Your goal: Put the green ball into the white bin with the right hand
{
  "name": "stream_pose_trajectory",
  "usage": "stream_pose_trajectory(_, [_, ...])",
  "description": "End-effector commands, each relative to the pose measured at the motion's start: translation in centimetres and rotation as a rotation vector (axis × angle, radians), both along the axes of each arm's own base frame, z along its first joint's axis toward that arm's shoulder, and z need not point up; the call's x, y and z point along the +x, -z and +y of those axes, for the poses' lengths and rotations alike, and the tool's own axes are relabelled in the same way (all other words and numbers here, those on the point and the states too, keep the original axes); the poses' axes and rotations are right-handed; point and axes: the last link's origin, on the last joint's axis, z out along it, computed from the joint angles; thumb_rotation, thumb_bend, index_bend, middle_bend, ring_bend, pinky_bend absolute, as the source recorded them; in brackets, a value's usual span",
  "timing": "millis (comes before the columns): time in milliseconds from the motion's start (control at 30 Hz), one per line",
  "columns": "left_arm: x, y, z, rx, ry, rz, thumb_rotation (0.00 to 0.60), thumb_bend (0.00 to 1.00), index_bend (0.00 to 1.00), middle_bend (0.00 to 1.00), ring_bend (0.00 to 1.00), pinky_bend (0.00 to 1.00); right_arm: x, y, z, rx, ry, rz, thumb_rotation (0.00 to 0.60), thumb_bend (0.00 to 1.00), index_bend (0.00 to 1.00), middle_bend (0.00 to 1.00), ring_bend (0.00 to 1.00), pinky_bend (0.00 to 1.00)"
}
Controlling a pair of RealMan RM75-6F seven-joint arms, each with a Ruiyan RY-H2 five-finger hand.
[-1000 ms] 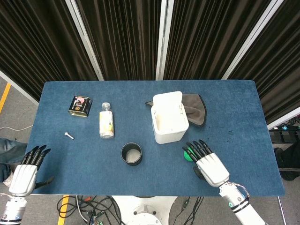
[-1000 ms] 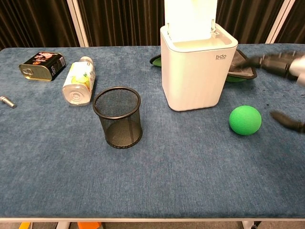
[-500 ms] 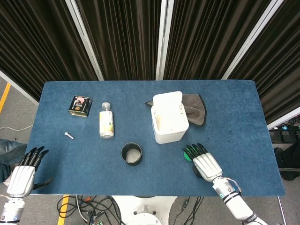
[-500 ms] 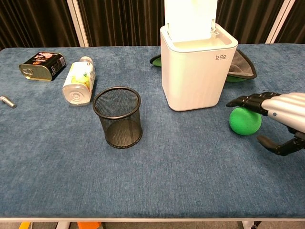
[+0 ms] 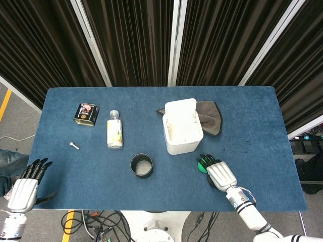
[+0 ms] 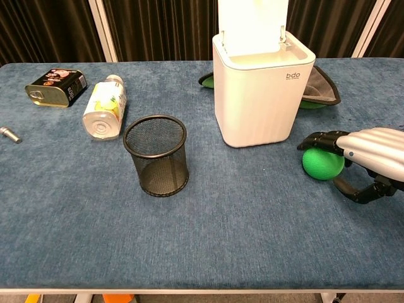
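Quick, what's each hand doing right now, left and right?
Left hand: open, holding nothing, at the table's near left edge.
Right hand: fingers draped over the green ball, not yet closed on it.

The only lettering that could be read was "bdo", printed small and dark on the front wall of the white bin (image 6: pixel 263 95), up toward its two o'clock corner just under the rim. The black tin (image 6: pixel 55 87) and the lying bottle (image 6: pixel 105 106) carried printed labels, but their words were too small to make out.
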Motion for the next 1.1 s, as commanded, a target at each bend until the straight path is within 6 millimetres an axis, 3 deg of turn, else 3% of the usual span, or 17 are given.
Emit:
stream_pose_trajectory(33, [0.0,0.0,0.0,-0.001,-0.001,-0.001,0.6,0.06,0.14,0.06,0.03,0.15,-0.1,0.1,0.0,-0.001,-0.004,0.011,0.6,0.53,0.26,0.26,0.14,0.44])
stream_pose_trajectory(133, [-0.1,0.1,0.0,-0.001,-0.002,-0.002,0.6,0.06,0.14,0.06,0.03,0.15,0.1,0.0,-0.2,-0.029,-0.017,0.006,0.6,0.53,0.37,0.33,0.2,0.5])
stream_pose_trajectory(300, [-0.1,0.0,0.0,0.003,-0.001,-0.004,0.6,0.06,0.14,0.06,0.03,0.15,0.5,-0.8,-0.3,-0.107,-0.054,-0.047,0.6,0.55,0.6,0.48,0.39,0.62])
stream_pose_trajectory(500, [0.0,0.1,0.0,0.004,0.0,-0.006,0.6,0.06,0.14,0.06,0.03,0.15,0.5,-1.6,-0.2,-0.158,-0.078,-0.079,0.6,0.56,0.73,0.57,0.48,0.7])
stream_pose_trajectory(667, [0.0,-0.1,0.0,0.011,0.002,-0.008,0.6,0.06,0.14,0.06,0.03,0.15,1.4,-3.8,0.2,-0.232,-0.126,-0.139,0.6,0.56,0.75,0.58,0.49,0.72])
stream_pose_trajectory(867, [0.2,-0.3,0.2,0.014,0.014,-0.014,0.6,0.06,0.14,0.06,0.03,0.15,4.5,-9.9,0.7,-0.424,-0.26,-0.26,0.6,0.56,0.75,0.58,0.49,0.71])
stream_pose_trajectory(967, [0.4,-0.4,0.3,0.017,0.023,-0.013,0.6,0.06,0.14,0.06,0.03,0.15,6.5,-12.3,-0.2,-0.503,-0.327,-0.283,0.6,0.56,0.76,0.58,0.49,0.71])
stream_pose_trajectory(1100, [0.6,-0.4,0.3,0.015,0.03,-0.011,0.6,0.06,0.14,0.06,0.03,0.15,8.5,-12.6,-2.9,-0.497,-0.343,-0.269,0.6,0.56,0.76,0.57,0.48,0.71])
